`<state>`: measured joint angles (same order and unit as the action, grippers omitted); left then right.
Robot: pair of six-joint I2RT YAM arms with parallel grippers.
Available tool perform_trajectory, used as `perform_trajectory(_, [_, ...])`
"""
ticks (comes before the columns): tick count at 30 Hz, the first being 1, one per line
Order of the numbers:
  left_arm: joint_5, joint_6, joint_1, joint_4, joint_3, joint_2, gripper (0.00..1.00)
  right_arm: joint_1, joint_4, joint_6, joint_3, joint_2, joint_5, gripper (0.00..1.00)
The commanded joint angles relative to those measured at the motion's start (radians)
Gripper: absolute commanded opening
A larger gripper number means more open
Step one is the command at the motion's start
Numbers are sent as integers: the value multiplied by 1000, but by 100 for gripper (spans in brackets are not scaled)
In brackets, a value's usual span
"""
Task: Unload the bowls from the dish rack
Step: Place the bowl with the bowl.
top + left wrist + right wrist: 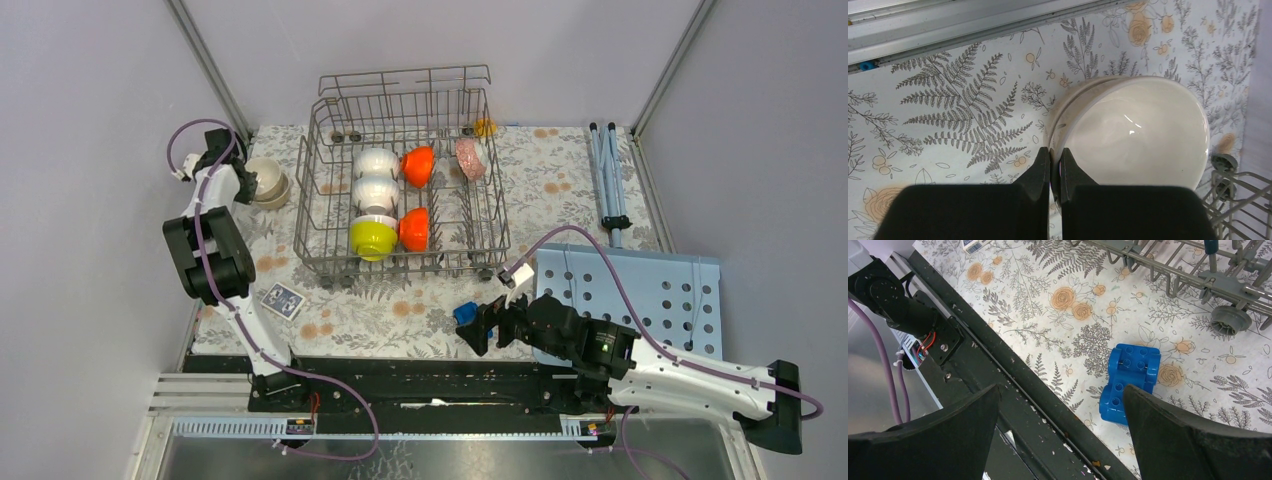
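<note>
the dish rack (pixel 330 215) stands mid-table, six bowls (pixel 375 163) propped on edge between its tines. just left of it, the left gripper (pixel 1054 160) pinches a cream bowl (pixel 1133 135) by its rim, probably to set it down. the right gripper (pixel 1060 390) hangs wide open and empty above a blue toy (pixel 1130 380).

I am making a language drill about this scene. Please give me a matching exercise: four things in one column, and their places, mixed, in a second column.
Things
1. cream bowl
2. green bowl
3. patterned bowl
4. blue toy

Places
A. in the rack, far right
B. on the cloth, beside the open right gripper
C. in the rack, near left
D. outside the rack, rim pinched by the left gripper

Pairs: 1-D, 2-C, 3-A, 4-B
</note>
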<state>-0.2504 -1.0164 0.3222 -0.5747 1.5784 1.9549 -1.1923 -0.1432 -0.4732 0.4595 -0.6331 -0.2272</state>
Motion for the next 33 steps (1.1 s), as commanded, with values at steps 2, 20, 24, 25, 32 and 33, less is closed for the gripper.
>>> perform_trajectory(2, [-19, -19, -1, 49, 60, -1, 0, -4, 34, -14, -11, 24, -45, 98])
perform_trajectory(20, [-37, -1, -15, 42, 45, 1, 0, -4, 4, -46, -26, 69, -57, 98])
perform_trajectory(24, [-52, 3, -18, 28, 50, 8, 1, -4, 1, -50, -32, 76, -60, 98])
perform_trajectory(25, [-53, 4, -19, 27, 49, 10, 2, -3, 1, -52, -33, 78, -61, 98])
perform_trajectory(32, [-73, 10, -26, 10, 62, 21, 4, -4, -1, -55, -39, 80, -65, 98])
perform_trajectory(33, [-74, 10, -28, 8, 62, 22, 4, -3, -1, -55, -40, 81, -66, 98])
